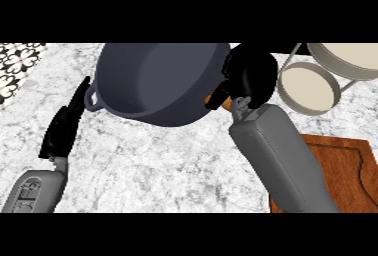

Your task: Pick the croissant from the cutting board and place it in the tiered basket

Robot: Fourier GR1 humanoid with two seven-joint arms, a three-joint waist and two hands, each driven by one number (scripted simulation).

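Observation:
My right hand (251, 75) is curled shut above the counter, between the dark pot and the tiered basket. A small orange-brown piece of the croissant (227, 103) shows under its fingers; the hand hides most of it. The tiered basket (308, 91) stands at the upper right, with a cream round lower tray just right of the hand and a second cream tray (347, 60) above it in a wire frame. The brown cutting board (343, 165) lies at the lower right, partly behind my right forearm. My left hand (65, 125) rests open at the left, fingers straight.
A large dark grey pot (159, 80) with a side handle fills the upper middle, its rim close to my right hand. A black-and-white patterned surface (18, 65) shows at the far upper left. Grey marble counter (162, 165) spreads across the lower middle.

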